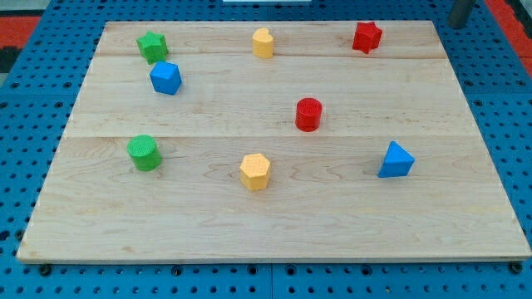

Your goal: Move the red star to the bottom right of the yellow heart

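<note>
The red star lies near the board's top edge, right of centre. The yellow heart lies near the top edge at the middle, well to the left of the red star. My tip shows at the view's top right, just off the board's top right corner. It is to the right of the red star and slightly above it, with a clear gap between them.
On the wooden board lie a green star at top left, a blue block below it, a red cylinder at centre, a green cylinder, a yellow hexagon and a blue triangle.
</note>
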Robot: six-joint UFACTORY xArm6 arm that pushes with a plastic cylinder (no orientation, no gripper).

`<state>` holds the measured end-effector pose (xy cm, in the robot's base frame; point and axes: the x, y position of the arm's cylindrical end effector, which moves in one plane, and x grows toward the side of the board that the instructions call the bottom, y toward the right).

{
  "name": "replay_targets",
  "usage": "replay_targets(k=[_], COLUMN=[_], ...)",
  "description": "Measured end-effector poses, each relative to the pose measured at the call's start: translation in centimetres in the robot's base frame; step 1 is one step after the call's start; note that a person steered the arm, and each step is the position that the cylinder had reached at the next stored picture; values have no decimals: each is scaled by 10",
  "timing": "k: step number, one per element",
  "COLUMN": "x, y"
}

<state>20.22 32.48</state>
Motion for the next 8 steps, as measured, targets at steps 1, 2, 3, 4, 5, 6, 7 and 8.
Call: replay_targets(k=[1,2,3,4,5,6,7,8], x=[30,73,85,85,85,85,89,104], y=[-16,-49,-87,-103,-107,-107,-112,-167])
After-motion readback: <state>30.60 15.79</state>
